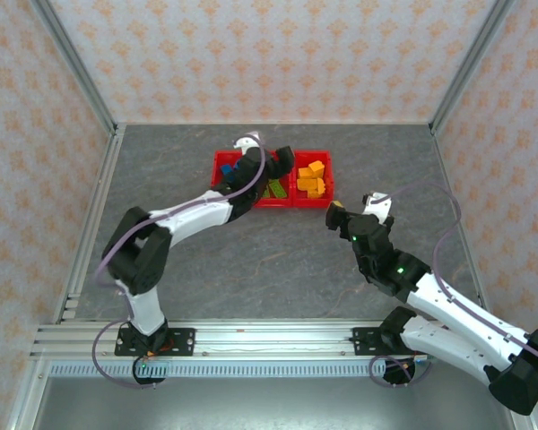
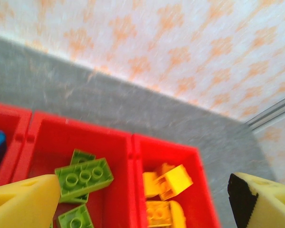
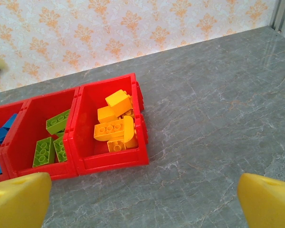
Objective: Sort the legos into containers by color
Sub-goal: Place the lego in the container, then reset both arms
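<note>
While the left jaws hang apart, empty, over the bins (image 3: 111,164), the right jaws stand wide above the table (image 1: 251,260) near the right bin. Blue legos (image 3: 6,126) left bin, green legos (image 3: 57,122) middle, orange legos (image 3: 115,128) right.

You had two slim arms in white shells with black joint housings, the left arm (image 1: 193,212) and the right arm (image 1: 448,309). A thin lilac cable (image 1: 95,349) looped along each. Small green lights (image 1: 399,269) glowed on your right arm's black links. Each was bolted to a black base plate (image 1: 175,339). Your left gripper (image 2: 142,190) and right gripper (image 3: 142,199) wore blocky yellow finger pads (image 2: 23,202), one black-faced.
</note>
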Robot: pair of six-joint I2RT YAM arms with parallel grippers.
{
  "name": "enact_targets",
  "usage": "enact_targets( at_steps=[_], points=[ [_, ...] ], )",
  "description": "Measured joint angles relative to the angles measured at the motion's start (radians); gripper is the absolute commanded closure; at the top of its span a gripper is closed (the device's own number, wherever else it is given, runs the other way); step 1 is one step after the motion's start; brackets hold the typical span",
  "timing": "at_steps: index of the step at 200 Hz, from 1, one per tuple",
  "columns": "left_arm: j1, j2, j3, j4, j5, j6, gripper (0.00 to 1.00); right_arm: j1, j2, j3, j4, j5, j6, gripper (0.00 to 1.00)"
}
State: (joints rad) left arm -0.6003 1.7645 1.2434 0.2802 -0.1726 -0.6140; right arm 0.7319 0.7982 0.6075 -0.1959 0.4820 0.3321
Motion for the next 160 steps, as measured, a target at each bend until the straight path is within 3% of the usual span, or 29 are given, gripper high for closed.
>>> enact_targets(
  at_steps=[35,62,90,128,160],
  points=[
    [0.001,-0.241,-0.114,0.042,-0.068,0.112,0.02,0.0,0.022,0.0,0.03,0.023,-0.017,0.0],
    [0.014,-0.442,-0.333,0.116,-0.179,0.198,0.01,0.0,0.033,-0.064,0.152,0.121,-0.055,0.0],
    [0.098,-0.577,-0.587,0.204,-0.283,0.25,0.01,-0.026,0.049,-0.196,0.327,0.193,-0.164,0.0],
    [0.201,-0.751,-0.905,0.317,-0.378,0.264,0.01,-0.238,0.088,-0.274,0.613,0.203,-0.237,0.0],
    [0.243,-0.838,-1.004,0.378,-0.432,0.266,0.01,-0.413,0.183,-0.347,0.83,0.199,-0.255,0.0]
  ],
)
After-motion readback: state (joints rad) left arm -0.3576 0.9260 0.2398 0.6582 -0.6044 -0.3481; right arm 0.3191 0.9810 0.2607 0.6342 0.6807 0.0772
